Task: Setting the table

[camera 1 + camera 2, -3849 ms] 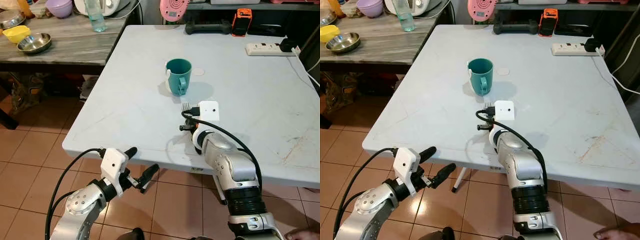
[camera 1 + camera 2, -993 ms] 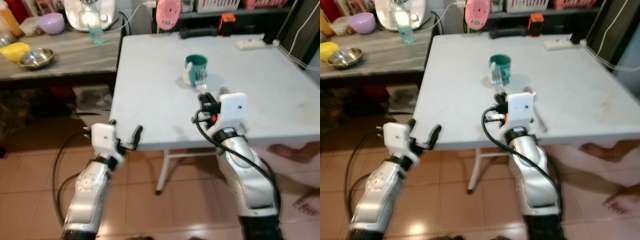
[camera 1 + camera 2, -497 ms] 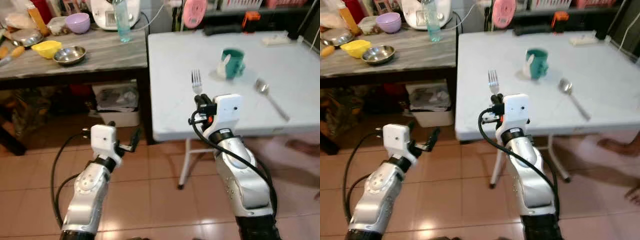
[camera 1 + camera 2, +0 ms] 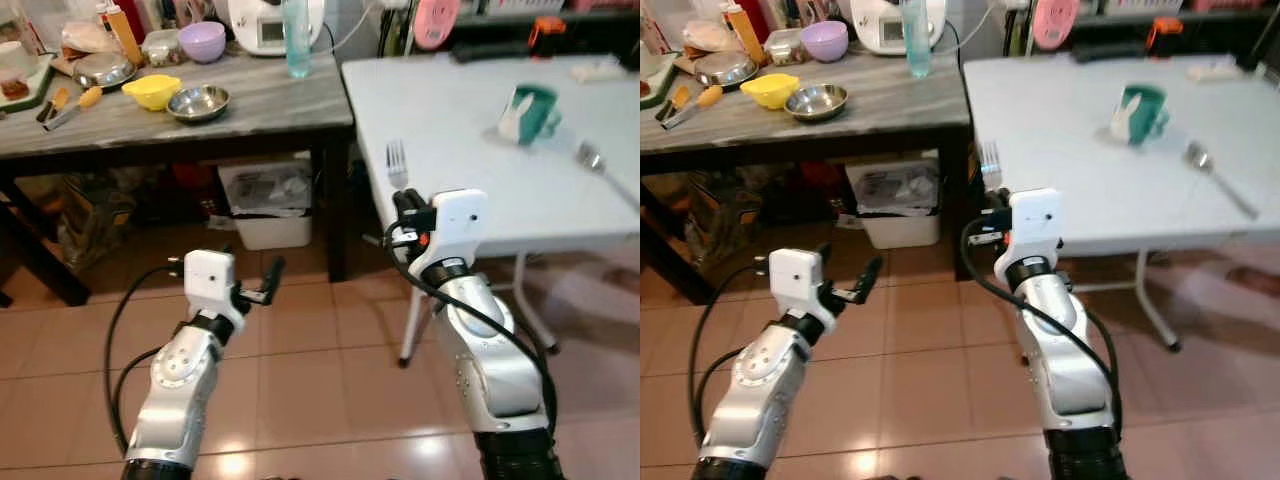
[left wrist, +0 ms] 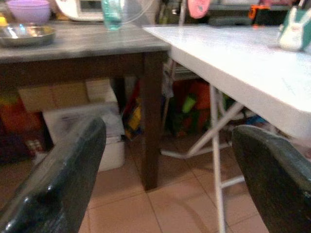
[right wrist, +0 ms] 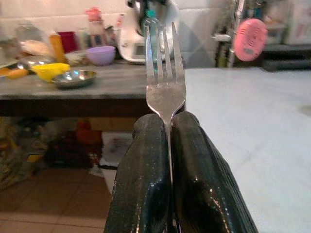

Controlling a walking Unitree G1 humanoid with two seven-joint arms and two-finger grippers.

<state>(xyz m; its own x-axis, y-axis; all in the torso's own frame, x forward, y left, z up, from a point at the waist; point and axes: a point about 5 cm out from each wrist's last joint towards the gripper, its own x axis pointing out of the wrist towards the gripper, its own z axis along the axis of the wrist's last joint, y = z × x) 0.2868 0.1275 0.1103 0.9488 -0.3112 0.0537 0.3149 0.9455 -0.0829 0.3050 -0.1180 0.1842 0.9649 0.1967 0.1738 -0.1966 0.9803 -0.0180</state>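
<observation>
My right gripper (image 4: 403,203) is shut on the handle of a silver fork (image 4: 397,164), holding it upright with the tines up, off the near-left corner of the white table (image 4: 450,120). The right wrist view has both black fingers (image 6: 146,165) pressed together around the fork (image 6: 165,82). A teal mug (image 4: 531,111) stands far back on the table, and a spoon (image 4: 598,165) lies to its right. My left gripper (image 4: 264,282) hangs open over the tiled floor, nothing between its fingers (image 5: 58,179).
A dark wooden side table (image 4: 150,125) stands to the left of the white table, carrying a yellow bowl (image 4: 150,90), a steel bowl (image 4: 198,102), a purple bowl (image 4: 203,40), a bottle (image 4: 296,40) and an appliance. Boxes sit under it. Tiled floor (image 4: 300,400) lies below me.
The whole view has swung left and pulled back from the white table, bringing the wooden table in. The fork, low by the mug at first, is now held upright.
</observation>
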